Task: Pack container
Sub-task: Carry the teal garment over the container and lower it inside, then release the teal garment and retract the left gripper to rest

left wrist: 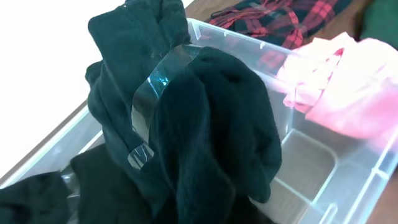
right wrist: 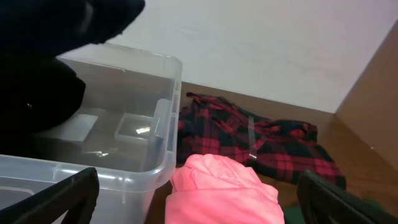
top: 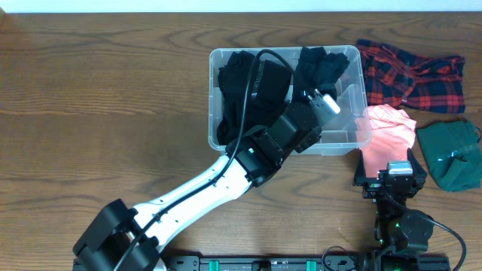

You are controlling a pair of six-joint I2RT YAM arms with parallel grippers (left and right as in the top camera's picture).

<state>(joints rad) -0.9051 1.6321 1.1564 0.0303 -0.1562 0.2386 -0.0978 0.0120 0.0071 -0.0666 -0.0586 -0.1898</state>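
Left gripper [top: 310, 86] is above the container [top: 211, 98], clamped on black cloth [left wrist: 211, 124] — right gripper [top: 390, 167] hangs wide open by pink cloth [top: 388, 128].

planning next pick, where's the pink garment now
Overhead view: the pink garment lies right of the container, against its wall, just below the red plaid cloth.

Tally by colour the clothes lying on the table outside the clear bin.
Red-and-black plaid garment: 1
Pink garment: 1
Green garment: 1
Total: 3
The black clothing inside the container is left out; its pieces cannot be told apart.
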